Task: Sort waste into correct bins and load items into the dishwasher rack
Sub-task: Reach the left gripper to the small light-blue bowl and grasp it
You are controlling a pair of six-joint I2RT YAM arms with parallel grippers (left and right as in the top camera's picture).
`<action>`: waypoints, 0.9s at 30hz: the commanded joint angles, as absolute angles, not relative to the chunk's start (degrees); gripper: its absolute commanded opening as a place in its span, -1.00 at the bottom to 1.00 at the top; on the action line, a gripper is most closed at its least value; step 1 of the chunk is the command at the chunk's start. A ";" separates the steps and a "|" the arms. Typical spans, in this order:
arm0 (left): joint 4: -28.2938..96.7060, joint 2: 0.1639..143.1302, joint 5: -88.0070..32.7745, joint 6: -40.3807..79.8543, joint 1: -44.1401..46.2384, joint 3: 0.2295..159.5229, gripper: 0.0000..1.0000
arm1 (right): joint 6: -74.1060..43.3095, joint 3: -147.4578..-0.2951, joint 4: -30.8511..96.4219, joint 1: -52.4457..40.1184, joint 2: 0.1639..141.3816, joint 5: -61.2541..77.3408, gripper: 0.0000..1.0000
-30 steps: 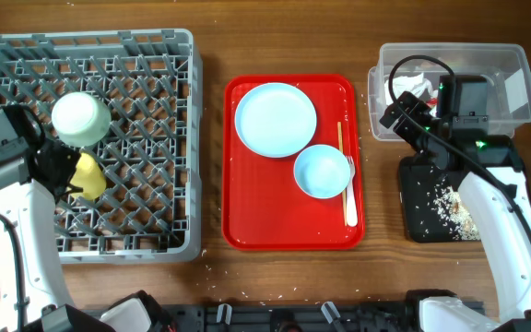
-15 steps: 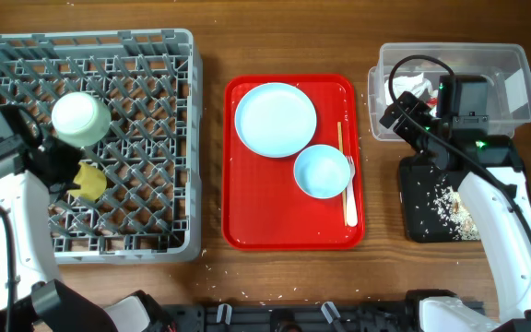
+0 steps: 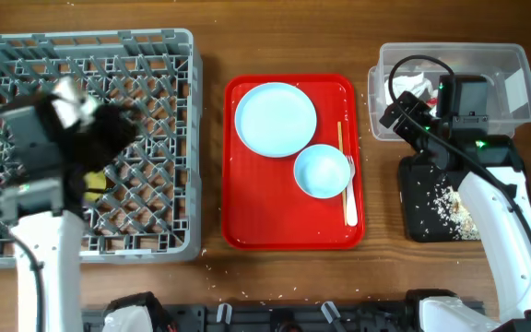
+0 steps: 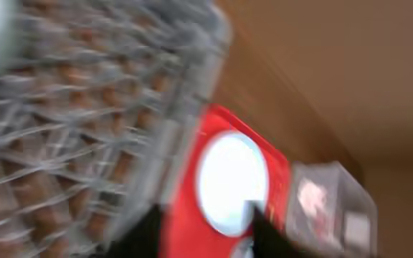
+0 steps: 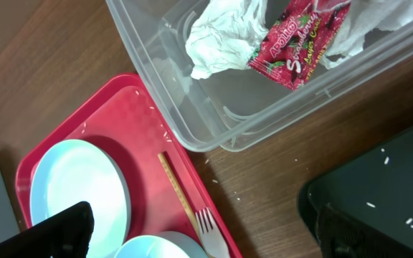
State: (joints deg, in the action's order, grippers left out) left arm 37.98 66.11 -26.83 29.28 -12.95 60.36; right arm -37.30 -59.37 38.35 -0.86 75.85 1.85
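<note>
The grey dishwasher rack (image 3: 155,55) stands at the left. My left gripper (image 3: 111,132) is blurred above it, open and empty (image 4: 206,240). One pale bowl (image 3: 65,101) in the rack is mostly hidden under the arm, and the yellow cup (image 3: 91,181) peeks out below it. The white plate (image 3: 276,119), second bowl (image 3: 322,171), chopstick (image 3: 340,148) and fork (image 3: 349,198) lie on the red tray (image 3: 247,212). My right gripper (image 3: 404,115) is open (image 5: 206,240) beside the clear tub (image 3: 514,65), which holds the napkin (image 5: 224,32) and sachet wrapper (image 5: 296,43).
The black tray (image 3: 422,212) with rice crumbs (image 3: 450,203) sits in front of the clear tub, under my right arm. A few crumbs lie on the wooden table near its front edge. The left wrist view is motion-blurred and shows the rack (image 4: 84,107) and plate (image 4: 231,183).
My left gripper has swung away from the yellow cup, up and to the right over the rack. The cup stays in the rack. My right arm has not moved.
</note>
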 commanded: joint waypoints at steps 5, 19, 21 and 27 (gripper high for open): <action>22.31 77.34 -28.86 24.10 21.39 60.23 0.33 | -37.67 -59.35 38.22 -0.67 76.20 1.32 0.99; 7.95 103.94 -0.71 10.50 49.34 60.23 -0.92 | -37.69 -59.35 38.20 -0.67 76.20 1.32 1.00; 12.45 103.94 -0.75 10.50 49.34 60.23 -0.92 | -37.67 -59.35 38.20 -0.67 76.20 1.32 0.99; 26.98 101.93 1.08 14.26 48.47 60.25 -0.92 | -37.69 -59.35 38.20 -0.67 76.20 1.32 0.99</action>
